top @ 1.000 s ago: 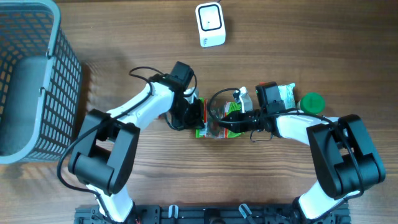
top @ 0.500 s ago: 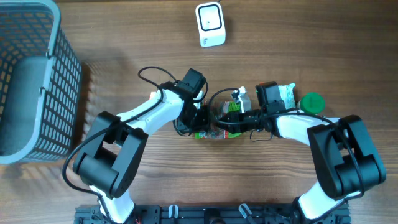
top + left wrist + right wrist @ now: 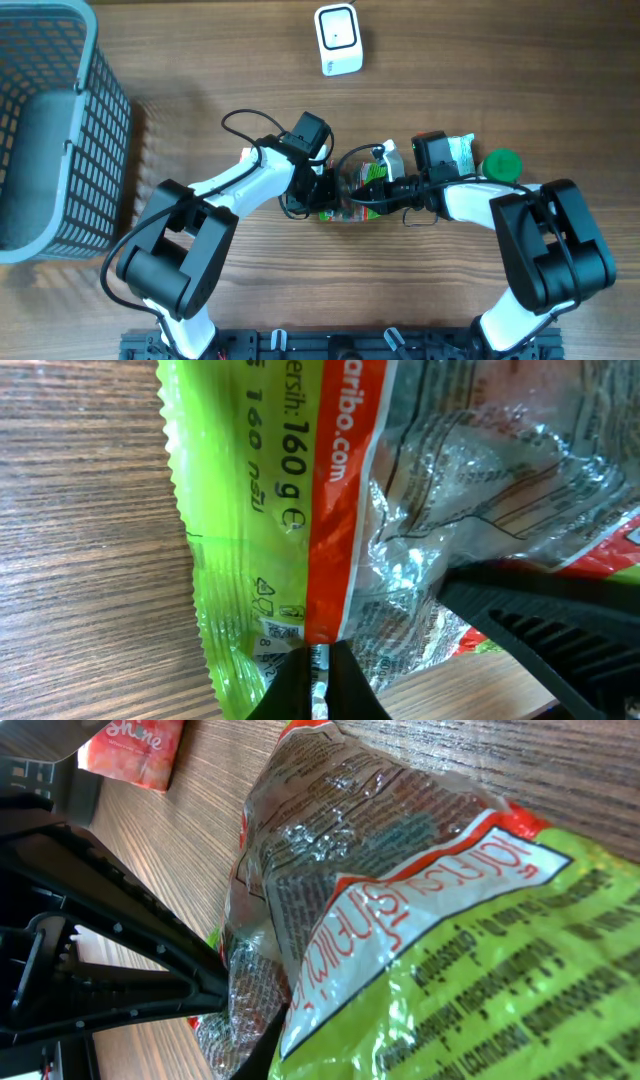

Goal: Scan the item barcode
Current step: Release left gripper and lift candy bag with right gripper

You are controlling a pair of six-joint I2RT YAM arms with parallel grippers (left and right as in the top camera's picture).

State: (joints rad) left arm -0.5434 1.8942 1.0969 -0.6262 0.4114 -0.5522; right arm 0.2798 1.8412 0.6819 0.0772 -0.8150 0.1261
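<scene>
- Step: snack bag [image 3: 350, 205] is gripped by the right arm only, mid-table, with the left pressing on it. I read this as orienting it, not yet presenting it.
- Left tool [image 3: 312, 680]: shut and resting on top of the bag, next to the orange stripe.
- Right tool [image 3: 368, 196]: only a sliver of finger shows under the bag in its wrist view. It looks pinched on the opposite end.
- Bag location: between the two tools, near the middle of the table [image 3: 480, 60] and well apart from the scanner [image 3: 338, 40] at the far side.
- Orientation: long axis looks roughly left-right, spanning tool to tool, though the arms hide much of it. Crinkled clear panel and fine print face the wrist cameras.
- No barcode visible in any view.
- Next move, my call: find the barcode face, carry the bag away from the robot and turn that face to the scanner window. Keep the film taut, since crinkles could spoil the read.
</scene>
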